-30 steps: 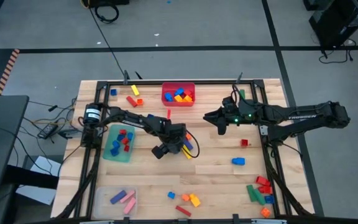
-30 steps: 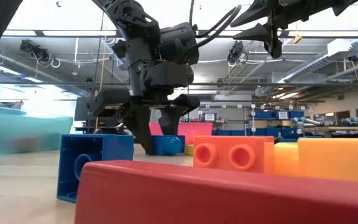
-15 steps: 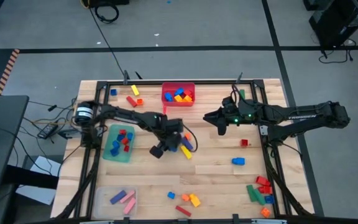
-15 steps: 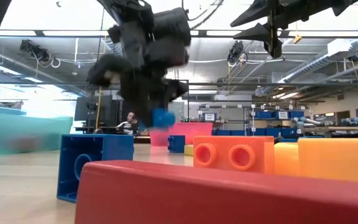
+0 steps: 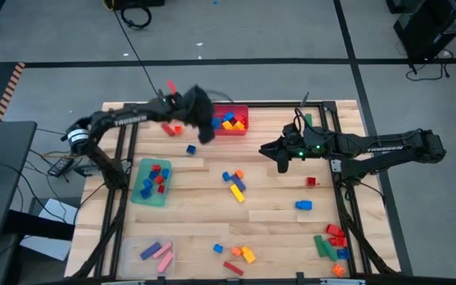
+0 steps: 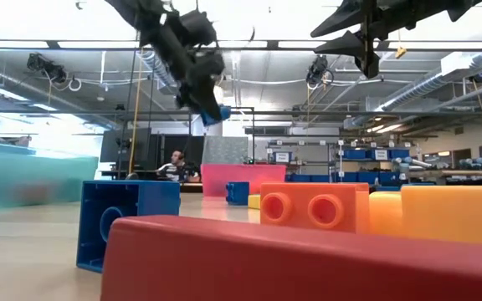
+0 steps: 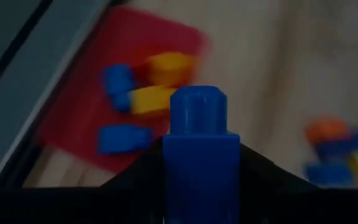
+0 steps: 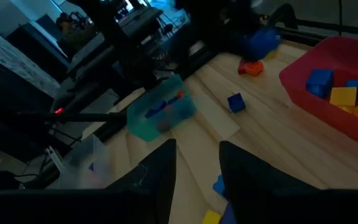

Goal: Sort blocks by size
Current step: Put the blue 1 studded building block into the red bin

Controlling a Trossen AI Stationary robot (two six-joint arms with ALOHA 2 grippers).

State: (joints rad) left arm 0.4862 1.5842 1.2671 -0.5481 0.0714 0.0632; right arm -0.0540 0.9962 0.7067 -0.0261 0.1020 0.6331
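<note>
A small blue block (image 7: 196,146) is seen clamped between the jaws of the left gripper (image 5: 203,127), which is held in the air at the left edge of the red bin (image 5: 239,131) at the far side of the desk (image 5: 275,214). The gripper is smeared by motion in the high and low views, so only the wrist view makes the hold plain; the block's lower part is lost in the dark there. Blue, yellow and orange blocks (image 5: 229,121) are shown lying in the red bin. The right gripper (image 5: 280,156) is held above the desk right of the red bin, its jaws seen apart in the wrist view with nothing between them. More blocks are scattered across the desk: a loose blue cube (image 5: 191,149) near the left gripper, a mixed cluster (image 5: 233,184) mid-desk, others in the green bin (image 5: 150,182) and the clear bin (image 5: 147,253) on the left. The bottom of the low view is blocked by a red brick (image 6: 308,263) close to the lens.
</note>
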